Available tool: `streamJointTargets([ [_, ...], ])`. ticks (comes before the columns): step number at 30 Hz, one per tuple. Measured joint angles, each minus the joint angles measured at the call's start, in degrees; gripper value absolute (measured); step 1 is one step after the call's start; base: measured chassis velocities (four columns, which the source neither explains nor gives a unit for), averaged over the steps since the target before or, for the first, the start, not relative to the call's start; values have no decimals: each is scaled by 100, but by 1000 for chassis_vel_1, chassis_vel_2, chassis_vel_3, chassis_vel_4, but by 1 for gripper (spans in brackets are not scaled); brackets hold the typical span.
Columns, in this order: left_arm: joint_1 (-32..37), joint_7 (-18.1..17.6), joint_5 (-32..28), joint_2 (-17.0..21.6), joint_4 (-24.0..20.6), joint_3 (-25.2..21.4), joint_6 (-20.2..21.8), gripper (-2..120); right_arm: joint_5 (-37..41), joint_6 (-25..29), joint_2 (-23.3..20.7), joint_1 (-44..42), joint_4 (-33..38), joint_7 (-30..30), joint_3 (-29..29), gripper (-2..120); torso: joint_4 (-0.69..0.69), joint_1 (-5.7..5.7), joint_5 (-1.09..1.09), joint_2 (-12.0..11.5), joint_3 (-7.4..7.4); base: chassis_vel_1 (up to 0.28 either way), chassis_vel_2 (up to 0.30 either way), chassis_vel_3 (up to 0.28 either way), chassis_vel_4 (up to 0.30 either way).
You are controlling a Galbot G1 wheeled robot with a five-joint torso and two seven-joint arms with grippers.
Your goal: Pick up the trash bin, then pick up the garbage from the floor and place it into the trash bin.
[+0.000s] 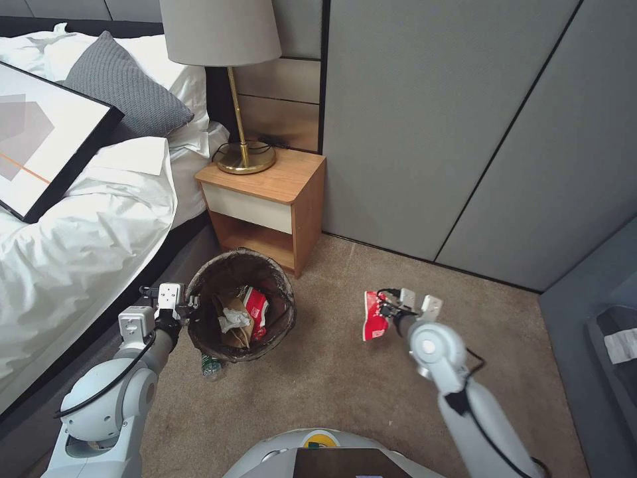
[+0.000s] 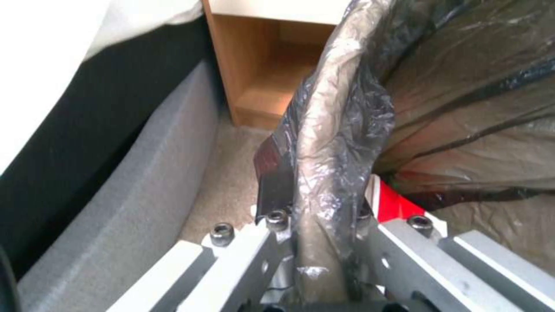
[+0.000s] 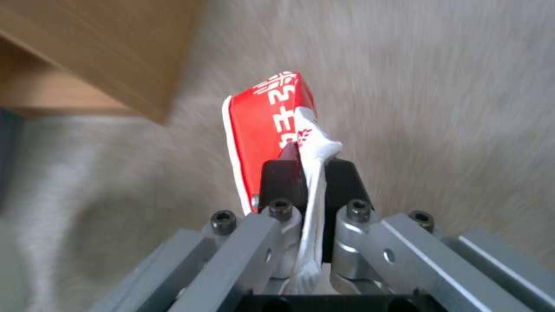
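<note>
The trash bin (image 1: 282,295), lined with a dark bag, hangs just above the carpet beside the nightstand, with my left gripper (image 1: 189,307) shut on its rim (image 2: 329,143). Inside it lie a brown paper bag (image 1: 233,311), a white tissue wad (image 1: 232,321) and a red-and-white wrapper (image 1: 257,311). My right gripper (image 1: 390,307) is shut on another red-and-white wrapper (image 1: 374,317) (image 3: 263,134), held above the floor (image 1: 332,378) to the right of the bin. A small plastic bottle (image 1: 211,366) lies on the carpet by the bin's near side.
The wooden nightstand (image 1: 279,199) with a brass lamp (image 1: 242,156) stands just behind the bin. The bed (image 1: 79,239) runs along the left. Grey wall panels (image 1: 464,133) close off the back. A dark chair edge (image 1: 610,358) shows at the right.
</note>
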Motion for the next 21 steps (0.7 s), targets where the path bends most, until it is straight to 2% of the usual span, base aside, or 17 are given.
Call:
streamJointTargets([
  [2, 21, -2, 5, 10, -31, 5, 0, 0, 460, -136, -369, -95, 690, 219, 135, 0, 0, 0, -4, 0, 0, 0, 0, 0, 0],
  [3, 21, -2, 5, 10, -31, 5, 0, 0, 460, -136, -369, -95, 690, 219, 135, 0, 0, 0, -4, 0, 0, 0, 0, 0, 0],
  [5, 48, 0, 47, 21, -48, 7, 0, 0, 1203, -168, -816, -53, 1492, 575, 223, 0, 3, 0, -5, 0, 0, 0, 0, 0, 0],
  [10, 91, 2, 75, 48, -125, 0, 0, 0, 1725, -172, -1211, 161, 2156, 703, 318, 0, 2, 0, -2, 0, 0, 0, 0, 0, 0],
  [12, 139, 6, 93, 65, -172, -15, 0, 0, 2285, -169, -1554, 461, 2552, 708, 426, 0, 2, 0, -2, 1, -1, 0, 0, 0, 0],
  [14, 158, 6, 100, 67, -183, -20, 0, 0, 2475, -169, -1698, 600, 2596, 658, 471, 0, 1, 0, -1, 0, 0, 0, 0, 0, 0],
  [16, 185, 9, 130, 50, -197, -19, 0, 0, 2937, -166, -2085, 989, 2614, 474, 585, 0, 3, 0, -2, 0, 0, 0, 0, 0, 0],
  [17, 185, 9, 130, 50, -197, -19, 0, 0, 2937, -166, -2085, 989, 2614, 474, 585, 0, 3, 0, -2, 0, 0, 0, 0, 0, 0],
  [20, 181, 16, 184, -1, -201, 27, 0, 0, 3160, -162, -2634, 1407, 2603, 26, 636, 0, 2, 0, -2, 0, 0, 0, 0, 0, 0],
  [21, 181, 16, 184, -1, -201, 27, 0, 0, 3160, -162, -2634, 1407, 2603, 26, 636, 0, 2, 0, -2, 0, 0, 0, 0, 0, 0],
])
